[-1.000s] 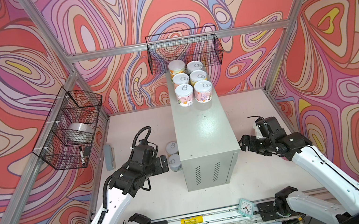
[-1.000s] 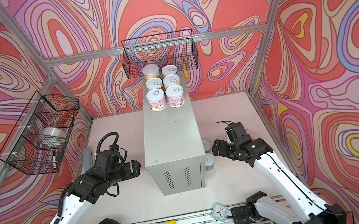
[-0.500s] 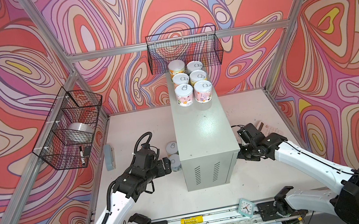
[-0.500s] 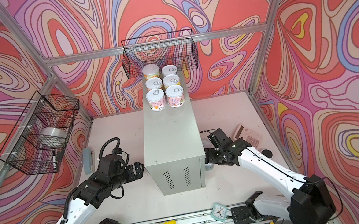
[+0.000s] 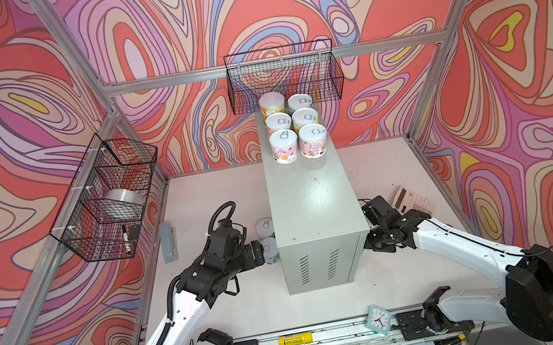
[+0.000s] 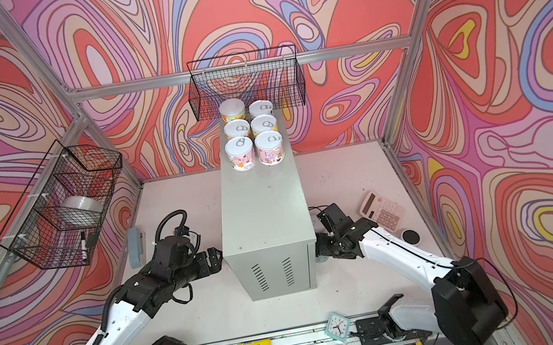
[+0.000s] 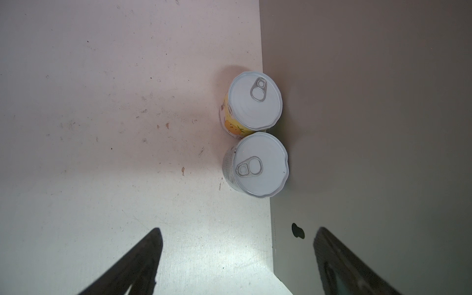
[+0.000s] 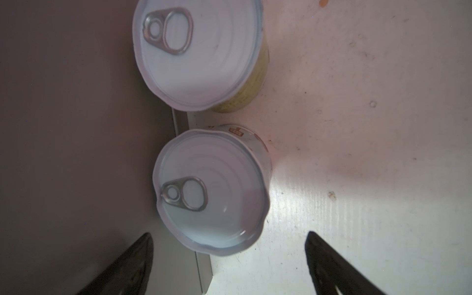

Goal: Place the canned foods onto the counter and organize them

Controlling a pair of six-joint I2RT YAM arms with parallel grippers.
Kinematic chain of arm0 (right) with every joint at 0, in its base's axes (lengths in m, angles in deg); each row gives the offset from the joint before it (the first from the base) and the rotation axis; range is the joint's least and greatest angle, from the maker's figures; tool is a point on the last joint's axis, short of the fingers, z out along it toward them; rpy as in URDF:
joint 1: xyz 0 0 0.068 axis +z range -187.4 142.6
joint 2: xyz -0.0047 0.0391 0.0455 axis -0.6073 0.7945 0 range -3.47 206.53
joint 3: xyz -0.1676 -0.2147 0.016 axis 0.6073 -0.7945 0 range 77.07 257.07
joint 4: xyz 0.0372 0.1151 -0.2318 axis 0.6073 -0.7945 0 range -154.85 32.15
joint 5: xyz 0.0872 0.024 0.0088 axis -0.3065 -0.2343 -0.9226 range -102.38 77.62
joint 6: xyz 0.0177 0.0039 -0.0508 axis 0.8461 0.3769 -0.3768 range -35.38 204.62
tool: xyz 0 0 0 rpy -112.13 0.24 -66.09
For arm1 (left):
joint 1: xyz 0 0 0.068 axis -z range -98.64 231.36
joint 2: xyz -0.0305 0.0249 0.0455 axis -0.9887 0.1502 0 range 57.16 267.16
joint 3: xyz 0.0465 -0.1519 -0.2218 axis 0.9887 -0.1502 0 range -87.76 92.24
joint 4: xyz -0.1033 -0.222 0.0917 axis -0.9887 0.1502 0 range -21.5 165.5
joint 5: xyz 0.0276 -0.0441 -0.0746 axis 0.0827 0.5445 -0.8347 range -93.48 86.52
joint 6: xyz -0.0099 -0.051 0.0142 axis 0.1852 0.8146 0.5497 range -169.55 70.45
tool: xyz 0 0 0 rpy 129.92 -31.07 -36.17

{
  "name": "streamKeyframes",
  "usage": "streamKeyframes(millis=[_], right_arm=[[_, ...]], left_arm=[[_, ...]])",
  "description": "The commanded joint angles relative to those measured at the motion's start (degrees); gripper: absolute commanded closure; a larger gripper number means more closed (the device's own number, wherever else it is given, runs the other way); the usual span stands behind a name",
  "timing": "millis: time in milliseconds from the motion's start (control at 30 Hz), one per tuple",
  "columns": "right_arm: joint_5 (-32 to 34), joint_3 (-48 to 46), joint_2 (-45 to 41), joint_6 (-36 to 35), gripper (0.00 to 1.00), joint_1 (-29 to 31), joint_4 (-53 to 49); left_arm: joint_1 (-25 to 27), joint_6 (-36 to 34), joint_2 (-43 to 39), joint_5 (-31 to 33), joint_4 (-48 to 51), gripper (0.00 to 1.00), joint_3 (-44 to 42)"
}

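Observation:
The counter [image 5: 314, 205] is a tall light-grey box in the middle of the table, seen in both top views. Several canned foods [image 5: 294, 128] stand in two rows at its far end. Two more cans stand on the table against its left side, a yellow-labelled one [image 7: 254, 102] and a grey-labelled one [image 7: 259, 164]. My left gripper [image 7: 237, 229] is open and empty just short of them. On the counter's right side stand a yellow-green can [image 8: 198, 53] and a white, red-printed can [image 8: 212, 191]. My right gripper [image 8: 228, 233] is open over the nearer can's edge.
A calculator [image 6: 382, 211] and a small black-topped cylinder [image 6: 411, 236] lie right of the right arm. A grey-blue stapler [image 5: 168, 237] lies at the left. A clock [image 5: 379, 319] and a yellow cylinder [image 5: 295, 340] sit on the front rail. Wire baskets [image 5: 283, 77] hang on the walls.
Both arms have moved in toward the counter. The left gripper came nearer the two cans on the left, and the right gripper dropped in close against the counter's right side.

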Motion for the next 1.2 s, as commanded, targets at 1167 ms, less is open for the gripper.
streamKeyframes(millis=[1167], right_arm=[[15.1,3.2,13.7,0.0,0.07,0.4,5.5]], left_arm=[[-0.1,-0.4,1.9,0.2,-2.7,0.08,0.4]])
